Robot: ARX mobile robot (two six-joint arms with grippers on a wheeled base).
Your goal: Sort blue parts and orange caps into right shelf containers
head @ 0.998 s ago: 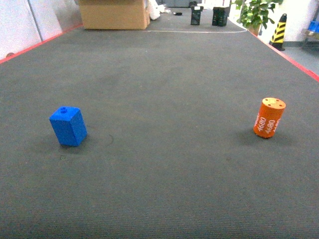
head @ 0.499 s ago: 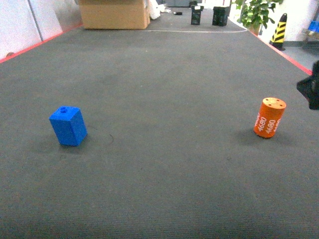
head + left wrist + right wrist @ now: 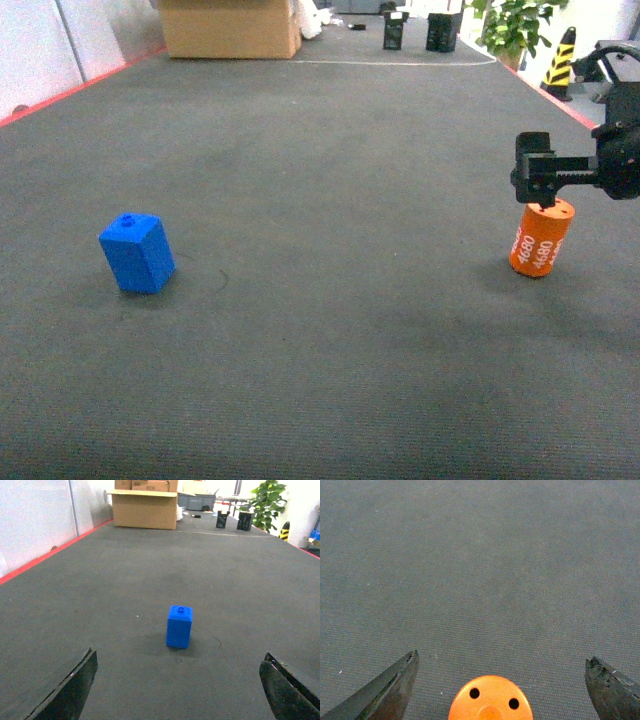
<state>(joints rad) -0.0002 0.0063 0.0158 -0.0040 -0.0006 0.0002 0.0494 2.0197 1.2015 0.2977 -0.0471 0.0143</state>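
One of the blue parts (image 3: 137,253) stands on the dark floor mat at the left, slightly tilted. In the left wrist view the blue part (image 3: 179,626) sits a little ahead of my left gripper (image 3: 179,653), which is open and empty. An orange cap (image 3: 540,238) with white "4680" lettering stands at the right. My right gripper (image 3: 548,195) hovers just above it, pointing only a little downward. From the right wrist camera the orange cap's holed top (image 3: 491,700) lies between the wide-apart fingers of my right gripper (image 3: 501,656), untouched. The right shelf containers don't show in the left wrist view.
A brown cardboard box (image 3: 230,28) stands at the far end, with two black objects (image 3: 443,32) and a potted plant (image 3: 510,25) to its right. A yellow-and-black cone (image 3: 560,62) stands by the red edge line (image 3: 600,130). White wall panels (image 3: 35,525) run along the left.
My right gripper has come into the head view from the right edge and now hangs over the orange cap. The blue part and the cap have stayed put.
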